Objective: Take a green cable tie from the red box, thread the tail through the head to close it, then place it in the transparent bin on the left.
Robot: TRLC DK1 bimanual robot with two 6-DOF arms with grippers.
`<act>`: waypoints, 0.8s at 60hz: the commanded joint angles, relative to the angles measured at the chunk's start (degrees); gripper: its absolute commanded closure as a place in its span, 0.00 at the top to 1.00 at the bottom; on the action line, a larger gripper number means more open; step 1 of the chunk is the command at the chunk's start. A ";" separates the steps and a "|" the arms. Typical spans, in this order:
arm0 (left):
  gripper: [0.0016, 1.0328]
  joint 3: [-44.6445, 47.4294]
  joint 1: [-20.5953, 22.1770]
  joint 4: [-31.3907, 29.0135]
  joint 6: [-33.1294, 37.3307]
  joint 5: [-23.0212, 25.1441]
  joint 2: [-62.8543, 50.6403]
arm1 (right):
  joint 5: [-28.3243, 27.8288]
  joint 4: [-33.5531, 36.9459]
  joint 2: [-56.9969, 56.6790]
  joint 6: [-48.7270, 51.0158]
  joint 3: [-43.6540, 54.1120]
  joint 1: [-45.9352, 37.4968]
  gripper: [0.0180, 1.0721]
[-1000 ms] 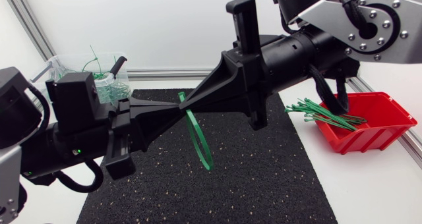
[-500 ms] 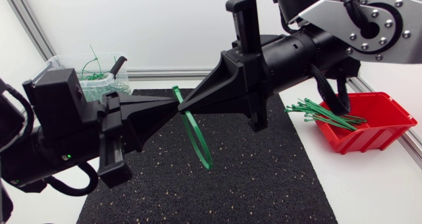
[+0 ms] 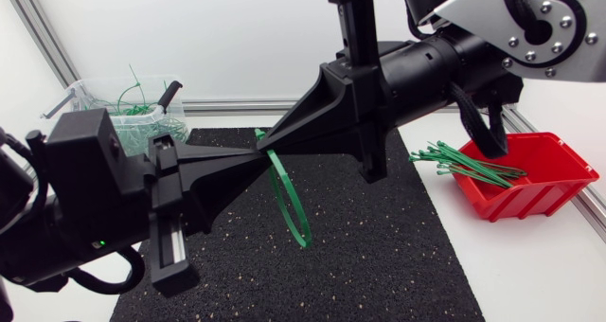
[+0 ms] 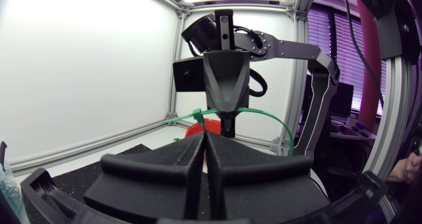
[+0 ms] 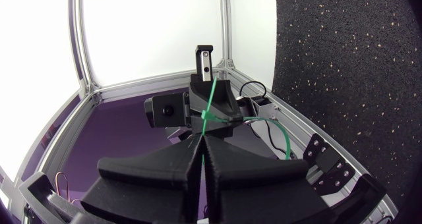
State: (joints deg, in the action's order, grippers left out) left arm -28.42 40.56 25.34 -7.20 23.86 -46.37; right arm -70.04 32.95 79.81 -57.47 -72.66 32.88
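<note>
Head view | L end effector, R end effector clenched on cable tie | loop below

Bright, even, diffuse light fills the head view. The white table nearly washes out at 4 o'clock, and the black mat carries only faint, soft shadows. In the wrist views the white panels glare, the matte black fingers lose detail, and the frame posts bow.

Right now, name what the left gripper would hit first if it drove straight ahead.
Most likely the right gripper, facing it tip to tip, with only the green cable tie between them.
</note>
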 commanded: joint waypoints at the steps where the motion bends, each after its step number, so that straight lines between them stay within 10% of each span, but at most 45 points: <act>1: 0.03 1.18 1.19 0.32 1.58 0.23 1.02 | 0.69 0.36 1.93 -1.94 -1.52 -0.63 0.05; 18: 0.03 1.18 2.42 -0.12 2.37 -0.92 1.37 | 0.96 0.71 4.12 -1.77 -1.87 -1.24 0.06; 33: 0.03 0.74 2.07 -0.56 1.84 -0.65 0.75 | 0.96 0.19 -1.59 -1.41 1.12 -1.24 0.42; 48: 0.03 0.48 1.10 -1.44 1.31 0.14 1.11 | 1.05 -0.61 -4.22 -1.33 2.70 -4.32 0.41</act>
State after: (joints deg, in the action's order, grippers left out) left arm -28.12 41.89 23.81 -5.96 23.53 -46.00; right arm -68.99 32.91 76.09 -57.47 -71.29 29.80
